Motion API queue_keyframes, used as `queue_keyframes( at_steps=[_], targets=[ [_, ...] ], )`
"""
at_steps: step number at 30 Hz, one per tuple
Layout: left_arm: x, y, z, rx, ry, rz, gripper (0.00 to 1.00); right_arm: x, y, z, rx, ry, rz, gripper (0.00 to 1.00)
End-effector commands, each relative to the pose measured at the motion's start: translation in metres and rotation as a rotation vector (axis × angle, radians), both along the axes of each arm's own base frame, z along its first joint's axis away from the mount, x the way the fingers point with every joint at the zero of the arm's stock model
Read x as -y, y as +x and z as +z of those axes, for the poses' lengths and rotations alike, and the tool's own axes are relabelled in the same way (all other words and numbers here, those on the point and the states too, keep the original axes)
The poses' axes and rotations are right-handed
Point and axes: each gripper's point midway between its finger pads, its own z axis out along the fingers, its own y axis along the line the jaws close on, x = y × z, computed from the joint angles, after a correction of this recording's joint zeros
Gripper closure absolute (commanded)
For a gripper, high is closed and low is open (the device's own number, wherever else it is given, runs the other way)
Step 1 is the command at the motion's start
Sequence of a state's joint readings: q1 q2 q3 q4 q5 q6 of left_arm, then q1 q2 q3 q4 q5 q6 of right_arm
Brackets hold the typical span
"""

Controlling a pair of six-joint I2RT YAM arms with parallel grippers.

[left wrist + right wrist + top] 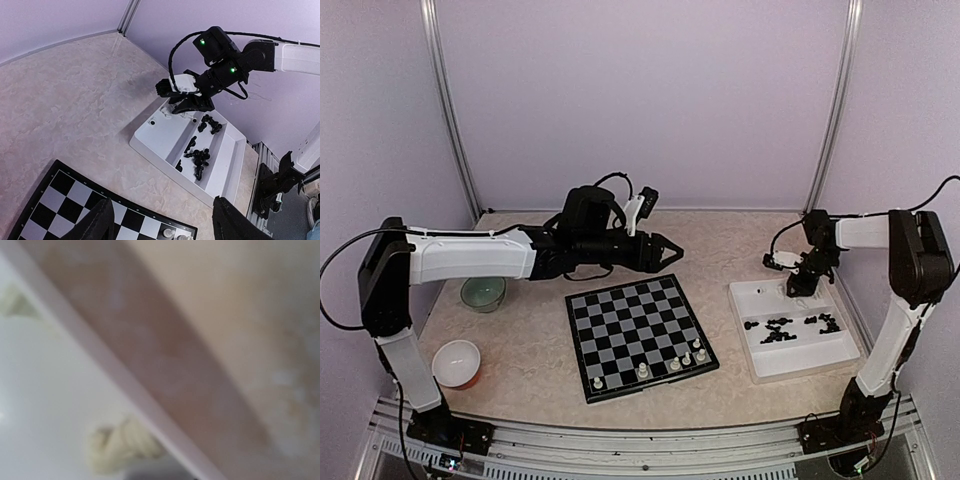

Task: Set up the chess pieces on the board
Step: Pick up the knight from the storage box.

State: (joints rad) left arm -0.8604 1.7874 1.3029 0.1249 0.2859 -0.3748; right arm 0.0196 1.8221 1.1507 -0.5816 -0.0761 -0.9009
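Top view, near edge: the left arm base (430,425) and right arm base (845,425) stand at 7 and 5 o'clock of the table (530,390).

Next out, a white bowl (456,362) sits at 8 o'clock of the board (635,325). The board lies flat at table centre. A handful of cream pieces (674,365) stand upright along its near row, towards its 5 o'clock corner; all other squares are bare.

At 3 o'clock of the board, apart from it, lies the white tray (800,365). Black pieces (778,328) lie tumbled in its middle section. A green bowl (482,293) sits at 10 o'clock of the board.

The left gripper (670,252) hangs at 12 o'clock of the board, above the surface. The left wrist view confirms what the top view only suggests: its fingers (95,222) stand well apart with nothing between them, over one board corner.

The right gripper (802,285) is down in the tray's far section, at its 12 o'clock. The left wrist view shows it low over the tray floor, beside the black pieces. Neither view shows how its jaws stand, so that cannot be told.

Only the right wrist view, heavily blurred, shows a cream piece (122,445) lying on the tray floor against the tray's wall.
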Motion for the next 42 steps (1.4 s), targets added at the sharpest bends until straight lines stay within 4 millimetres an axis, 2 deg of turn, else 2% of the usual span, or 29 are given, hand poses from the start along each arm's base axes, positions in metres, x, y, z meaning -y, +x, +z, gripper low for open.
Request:
queue_keyframes(
  at_steps=[1, 5, 13, 19, 22, 27, 30, 34, 38, 42],
  targets=[
    [0.009, -0.004, 0.008, 0.012, -0.017, -0.032, 0.33, -0.012, -0.009, -0.007, -0.068, 0.089, 0.004, 0.70],
    [0.007, -0.004, 0.005, 0.011, -0.007, -0.029, 0.33, -0.021, -0.012, -0.002, -0.086, 0.152, -0.010, 0.70],
    [0.008, -0.006, 0.004, 0.003, -0.011, -0.034, 0.33, -0.030, -0.014, -0.024, -0.176, 0.212, -0.095, 0.68],
    [0.008, -0.006, 0.002, -0.005, -0.007, -0.036, 0.33, -0.041, -0.009, -0.028, -0.203, 0.267, -0.187, 0.64],
    [0.009, -0.007, 0.001, -0.008, -0.008, -0.036, 0.33, -0.044, -0.013, -0.032, -0.205, 0.257, -0.207, 0.68],
    [0.011, -0.008, 0.000, -0.008, -0.009, -0.038, 0.33, -0.050, -0.029, -0.038, -0.219, 0.229, -0.205, 0.83],
    [0.012, -0.008, 0.001, -0.008, -0.011, -0.040, 0.33, -0.053, -0.036, -0.029, -0.202, 0.230, -0.196, 0.88],
    [0.015, -0.010, -0.002, -0.017, -0.017, -0.043, 0.32, -0.060, -0.038, 0.001, -0.147, 0.248, -0.169, 0.92],
    [0.020, -0.010, -0.003, -0.038, -0.041, -0.051, 0.33, -0.080, -0.042, 0.040, -0.084, 0.286, -0.105, 0.95],
    [0.028, -0.011, -0.004, -0.067, -0.081, -0.075, 0.33, -0.113, -0.049, 0.075, -0.039, 0.318, 0.000, 0.97]
  ],
)
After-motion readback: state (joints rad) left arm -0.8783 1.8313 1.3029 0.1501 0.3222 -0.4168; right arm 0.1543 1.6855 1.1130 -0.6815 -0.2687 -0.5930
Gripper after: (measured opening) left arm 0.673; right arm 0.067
